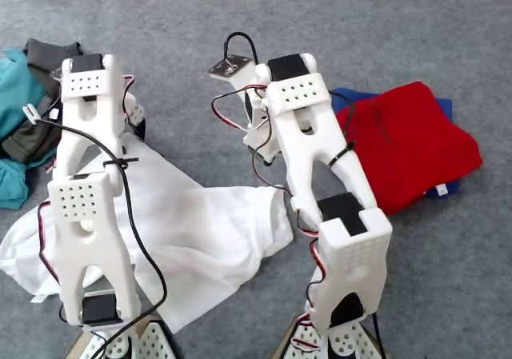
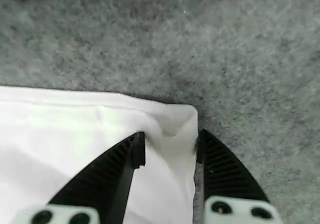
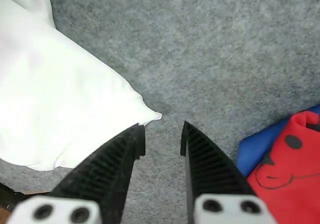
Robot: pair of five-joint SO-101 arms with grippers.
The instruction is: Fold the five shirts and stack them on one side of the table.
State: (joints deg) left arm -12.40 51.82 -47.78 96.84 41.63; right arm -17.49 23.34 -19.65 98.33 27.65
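Observation:
A crumpled white shirt lies spread on the grey table, under and between both arms. In the left wrist view, my left gripper is open, its two fingers standing on either side of a corner of the white shirt. My right gripper is open too, low over bare table, with a pointed corner of the white shirt just off one fingertip. A folded red shirt rests on a blue shirt to the right of the right arm.
A loose heap of a teal shirt and a dark grey shirt sits at the table's left edge. In the right wrist view the red shirt and blue shirt lie close beside the gripper. Bare table stretches along the far side.

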